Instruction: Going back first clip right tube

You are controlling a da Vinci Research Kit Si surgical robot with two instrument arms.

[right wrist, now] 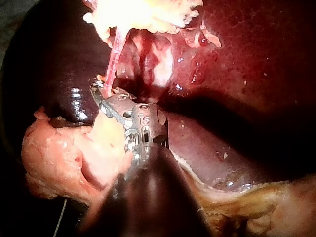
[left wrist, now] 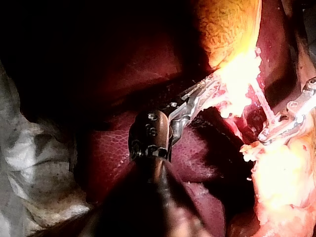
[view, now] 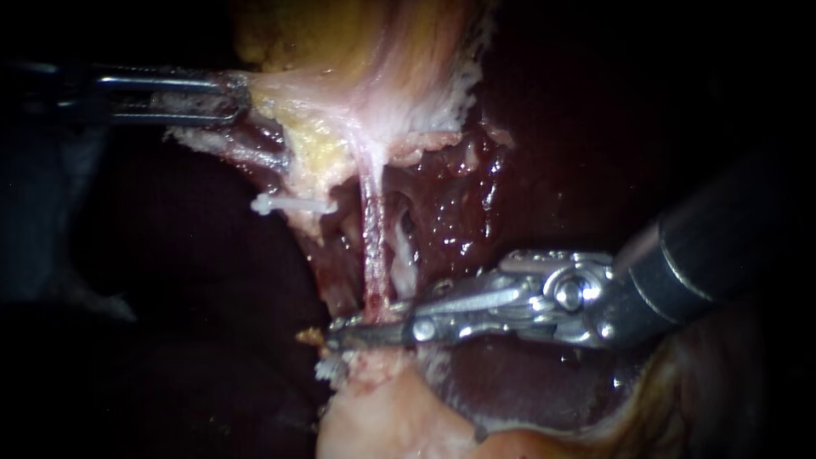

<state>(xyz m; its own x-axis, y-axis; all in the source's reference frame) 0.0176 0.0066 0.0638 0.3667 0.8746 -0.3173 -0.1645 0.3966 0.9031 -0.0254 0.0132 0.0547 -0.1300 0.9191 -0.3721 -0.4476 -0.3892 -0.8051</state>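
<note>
The right tube (view: 371,246) is a thin pink strand running down from the pale gallbladder (view: 382,59) to fatty tissue below. My right instrument (view: 336,333) comes in from the right, and its long jaws lie across the tube's lower end, closed on it from both sides. In the right wrist view the same jaws (right wrist: 101,96) meet the tube (right wrist: 113,54) at its base. A white clip (view: 289,206) sits on the strand of tissue to the left of this tube. My left instrument (view: 225,95) holds the gallbladder's edge at the upper left, and its jaws (left wrist: 207,89) are closed on it.
Dark red liver (view: 552,127) surrounds the field, with a raw, glistening bed (view: 450,212) just right of the tube. A pale fatty lump (view: 382,416) lies under my right instrument's jaws. White cloth (left wrist: 29,158) lies beside the liver in the left wrist view.
</note>
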